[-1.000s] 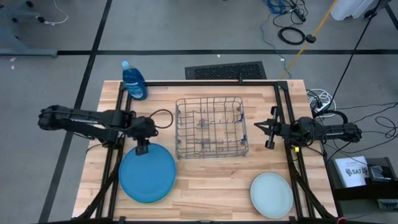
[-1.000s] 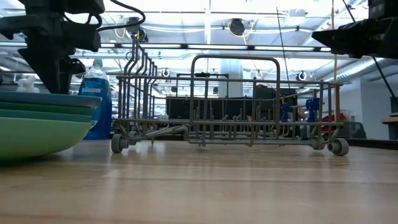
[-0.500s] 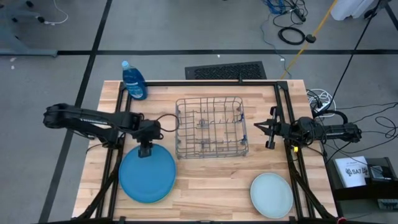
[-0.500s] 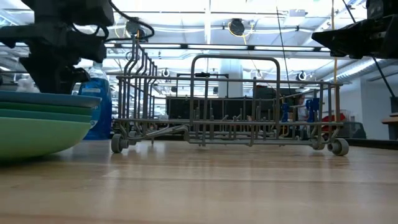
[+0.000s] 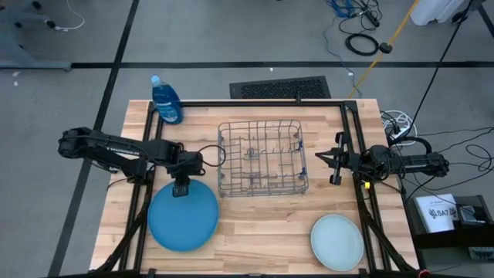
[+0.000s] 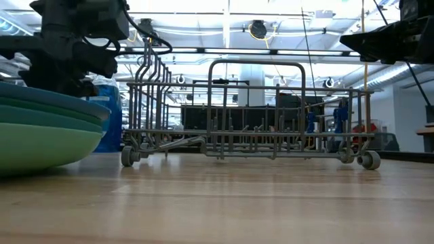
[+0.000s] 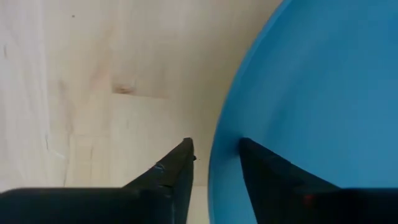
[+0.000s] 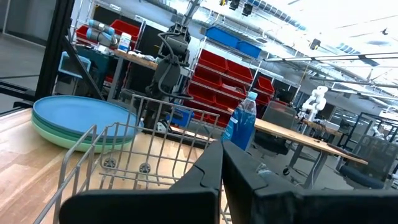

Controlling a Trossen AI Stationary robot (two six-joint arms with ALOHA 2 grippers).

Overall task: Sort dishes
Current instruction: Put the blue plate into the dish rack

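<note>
The left claw (image 7: 214,152) straddles the rim of the bright blue plate (image 7: 311,99), one finger outside on the wood, one on the plate's face. The fingers stand partly apart around the rim; a firm clamp cannot be confirmed. That plate tops a stack (image 6: 41,132) near the surface's (image 5: 262,224) left front, just beside the wire rack (image 5: 261,157). Recommended: seat the rim deep between the fingers before lifting, then raise the edge so only the top plate comes away. The right claw (image 5: 333,161) is pressed together, empty, waiting beside the rack. A pale mint plate (image 5: 337,241) lies front right.
</note>
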